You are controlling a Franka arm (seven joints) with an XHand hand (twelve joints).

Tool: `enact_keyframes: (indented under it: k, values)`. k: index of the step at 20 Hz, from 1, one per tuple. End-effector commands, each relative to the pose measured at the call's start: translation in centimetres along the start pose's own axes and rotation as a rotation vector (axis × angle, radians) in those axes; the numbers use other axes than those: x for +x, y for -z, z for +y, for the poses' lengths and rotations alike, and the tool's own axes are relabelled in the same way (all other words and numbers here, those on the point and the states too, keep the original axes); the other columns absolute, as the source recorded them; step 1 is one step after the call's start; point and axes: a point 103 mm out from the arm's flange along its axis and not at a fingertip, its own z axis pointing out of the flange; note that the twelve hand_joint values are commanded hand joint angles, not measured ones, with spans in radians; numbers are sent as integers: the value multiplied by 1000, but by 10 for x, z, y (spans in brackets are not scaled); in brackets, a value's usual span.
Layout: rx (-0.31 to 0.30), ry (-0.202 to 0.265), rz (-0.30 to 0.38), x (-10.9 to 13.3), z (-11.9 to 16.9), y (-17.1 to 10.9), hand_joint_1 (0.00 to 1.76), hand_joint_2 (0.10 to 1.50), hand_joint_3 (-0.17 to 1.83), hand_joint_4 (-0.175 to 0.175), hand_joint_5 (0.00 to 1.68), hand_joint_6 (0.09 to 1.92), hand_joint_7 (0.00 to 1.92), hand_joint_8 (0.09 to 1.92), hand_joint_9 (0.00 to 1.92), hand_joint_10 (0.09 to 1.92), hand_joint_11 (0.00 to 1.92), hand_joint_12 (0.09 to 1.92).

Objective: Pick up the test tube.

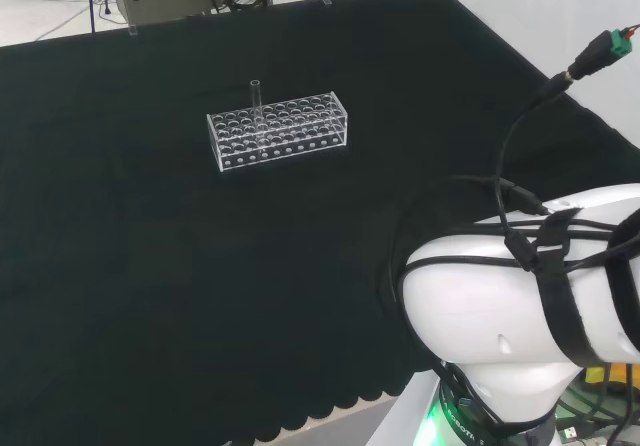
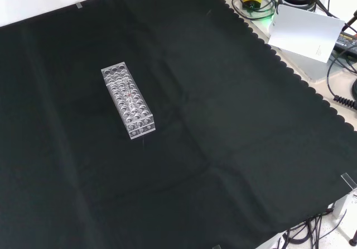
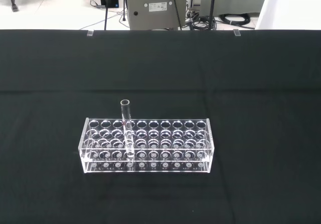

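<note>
A clear test tube (image 1: 256, 101) stands upright in a clear plastic rack (image 1: 280, 129) with several rows of holes, in the far middle of the black cloth in the head view. In the front view the rack (image 2: 128, 99) lies left of centre with the test tube (image 2: 129, 94) inside it. The wrist view looks at the rack (image 3: 146, 144) from some way off, with the test tube (image 3: 127, 128) rising from a hole a little left of the rack's middle.
The arm's white links (image 1: 520, 316) fill the lower right of the head view. A grey machine (image 3: 155, 5) and cables stand beyond the cloth's far edge. A white sheet (image 2: 305, 32) and cables lie off the cloth in the front view.
</note>
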Motion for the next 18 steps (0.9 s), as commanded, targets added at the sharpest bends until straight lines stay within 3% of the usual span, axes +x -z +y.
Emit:
enact_keyframes:
  k: [1,4,9,18]
  values:
    - [-8,0,-8,-1,0,0,507,747,503,-55,58,160,4,487,0,534,0,1200]
    - [-3,-1,-4,-3,2,-1,506,833,330,-55,90,87,0,498,0,537,0,1243]
    - [3,20,25,-6,14,-3,517,866,257,-56,111,87,0,530,0,583,0,1278]
    - [99,103,44,-1,60,-23,575,886,206,-75,197,87,51,789,0,910,0,1479]
